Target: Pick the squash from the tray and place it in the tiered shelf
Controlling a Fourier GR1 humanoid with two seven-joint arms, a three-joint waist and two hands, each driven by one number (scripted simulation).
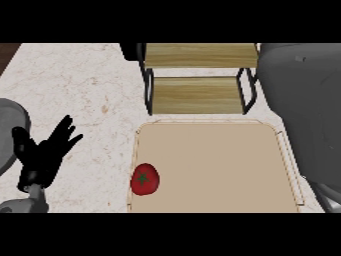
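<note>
1. Your left hand shows at the view's left, resting over the table with its fingers spread apart and holding nothing. It is black and slender against the pale, speckled, stone-like top.
2. The squash looks like a small, glossy red round fruit with a green stem mark. It sits at the near-left edge of the tray, just inside the rim. A round, smooth thing like this may well roll or slip if you close on it off-centre, and the raised rim beside it could catch your fingers.
3. The tray is flat, tan and matte, with a thin raised lip.
4. The tiered shelf stands just beyond the tray: wood-grain boards in a thin dark frame. You could clip the upper board while placing on the lower one.
5. Your right hand is not visible; a large grey mass fills the right side.
</note>
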